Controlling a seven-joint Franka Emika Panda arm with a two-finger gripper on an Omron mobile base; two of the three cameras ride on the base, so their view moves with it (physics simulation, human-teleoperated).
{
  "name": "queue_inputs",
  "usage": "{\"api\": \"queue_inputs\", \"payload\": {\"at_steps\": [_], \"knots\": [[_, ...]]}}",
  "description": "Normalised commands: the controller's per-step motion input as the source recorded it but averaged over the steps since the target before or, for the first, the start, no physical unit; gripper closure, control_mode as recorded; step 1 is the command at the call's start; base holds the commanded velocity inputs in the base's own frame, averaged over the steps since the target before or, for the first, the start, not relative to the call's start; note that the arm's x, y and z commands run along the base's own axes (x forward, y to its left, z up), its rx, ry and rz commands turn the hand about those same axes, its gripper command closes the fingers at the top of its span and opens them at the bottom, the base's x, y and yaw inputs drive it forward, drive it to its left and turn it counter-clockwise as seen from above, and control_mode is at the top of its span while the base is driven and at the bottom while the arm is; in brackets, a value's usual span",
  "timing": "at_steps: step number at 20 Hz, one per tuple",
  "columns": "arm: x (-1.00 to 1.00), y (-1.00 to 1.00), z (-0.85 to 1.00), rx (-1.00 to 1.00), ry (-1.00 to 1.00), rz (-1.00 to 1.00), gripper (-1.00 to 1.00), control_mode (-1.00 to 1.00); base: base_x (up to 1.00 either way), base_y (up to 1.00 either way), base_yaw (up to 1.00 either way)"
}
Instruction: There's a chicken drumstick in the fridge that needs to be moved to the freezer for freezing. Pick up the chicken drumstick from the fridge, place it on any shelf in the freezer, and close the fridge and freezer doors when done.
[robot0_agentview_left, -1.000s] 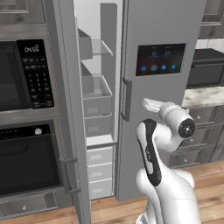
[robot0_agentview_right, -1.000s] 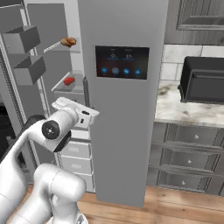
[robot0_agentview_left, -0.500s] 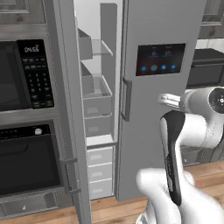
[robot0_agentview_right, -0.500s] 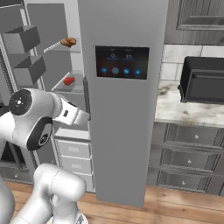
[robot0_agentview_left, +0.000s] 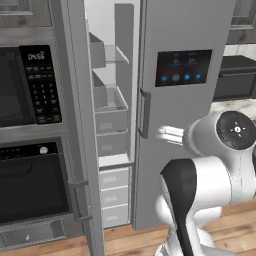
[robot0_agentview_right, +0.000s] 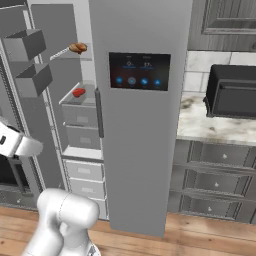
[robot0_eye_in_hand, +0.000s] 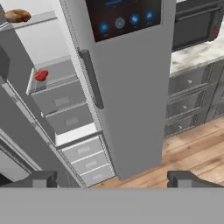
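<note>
1. Kitchen cabinetry in grey surrounds the tall grey unit, with wood flooring below; at far left in the left base view sit the black microwave (robot0_agentview_left: 25, 85) and the oven (robot0_agentview_left: 35, 185) under it, both shut and no part of the job.

2. Next comes the freezer door (robot0_agentview_left: 80, 125), swung out toward the camera, which leaves the narrow compartment open to reach.

3. Inside the freezer (robot0_agentview_right: 80, 115) the chicken drumstick (robot0_agentview_right: 77, 48) lies on an upper glass shelf, near its front edge. It reads as already set down where it should freeze. A small red item (robot0_agentview_right: 78, 92) rests in a bin lower down, well apart from it.

4. The fridge door (robot0_agentview_right: 140, 115), the wide one with the dark screen (robot0_agentview_right: 139, 71), appears closed flat, its bar handle (robot0_eye_in_hand: 91, 78) standing at the edge beside the open compartment. By my judgement only the freezer door is left to shut.

5. The gripper (robot0_eye_in_hand: 111, 179) hangs back from the unit with nothing between its fingertips (robot0_eye_in_hand: 183, 178), which stand wide apart at the bottom of the hand view. It looks down across the drawers and floor, so the arm seems clear of the shelves, probably so it can go round to the open door.

6. Farthest right, a stone counter (robot0_agentview_right: 200, 125) carries a black oven-like box (robot0_agentview_right: 232, 97) above grey drawers.
</note>
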Motion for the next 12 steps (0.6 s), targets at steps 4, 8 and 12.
{"api": "queue_inputs", "payload": {"at_steps": [4,8,12], "knots": [[-0.48,1.0,-0.29,-0.01,-0.15,-0.01,-1.0,-1.0,0.0,0.0,0.0],[-0.04,1.0,-0.06,-0.06,-0.23,-0.1,-1.0,-1.0,0.0,0.0,0.0],[0.0,1.0,-0.38,-0.03,-0.15,-0.09,-1.0,-1.0,0.0,0.0,0.0]]}}
